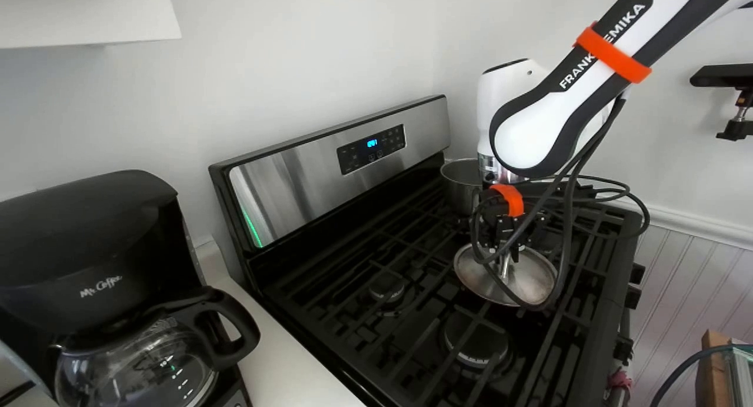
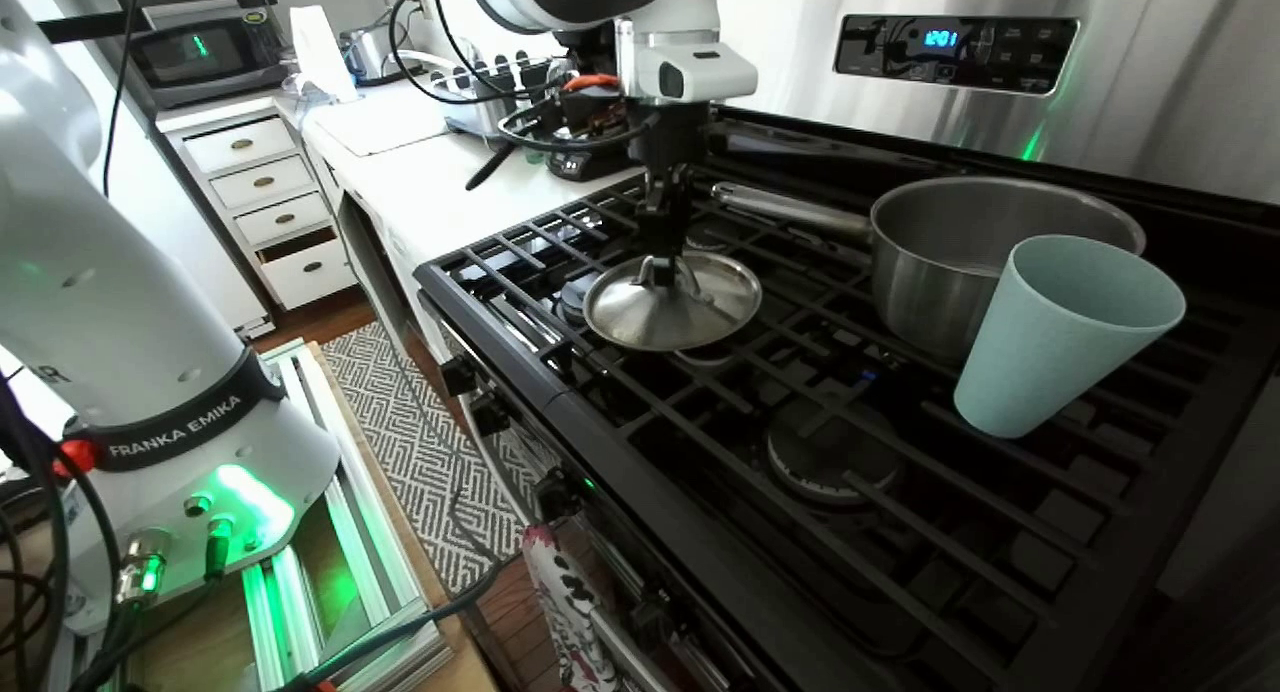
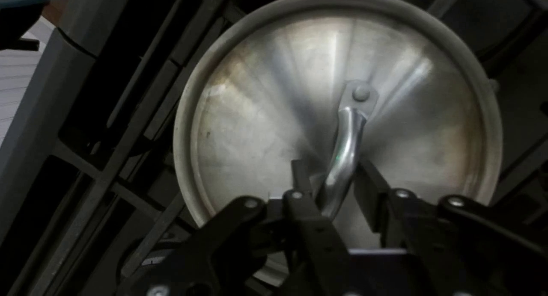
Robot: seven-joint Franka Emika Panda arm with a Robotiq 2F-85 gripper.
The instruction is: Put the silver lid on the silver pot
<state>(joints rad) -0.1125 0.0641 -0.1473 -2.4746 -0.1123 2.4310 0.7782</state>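
- Silver lid (image 2: 675,314): low over the stove grates (image 3: 102,180), handle side up; resting on the bars or just clear of them, not decidable from these views.
- Lid handle (image 3: 347,137): arched metal loop, running aslant between the fingertips of the gripper (image 3: 334,167) in the wrist view.
- Jaw state: astride the handle, one to each side, drawn in near it, with lid metal in sight in the gaps; firm pinch or loose straddle, not decidable.
- Step in hand (judgement): securing the lid by its handle. Placing on the pot: not yet done.
- Silver pot (image 2: 925,287): near the backguard (image 1: 312,183), apart from the lid, mouth uncovered; pot handle (image 2: 800,212) pointing roughly along the backguard.
- Pale blue-green cup (image 2: 1060,342): in front of the pot in an exterior view, overlapping its side; contact not decidable.
- Cable (image 1: 569,224): looped across the lid in an exterior view; contact not decidable.
- Next move (judgement): confirm a firm pinch before travel. Raise the lid clear of the grates and above the pot rim. Carry it level, clear of the pot handle. Centre over the mouth, lower until seated, then release.
- Caution (judgement): lid liable to tip or swing under an aslant hold. Avoid striking the cup or snagging the cable.
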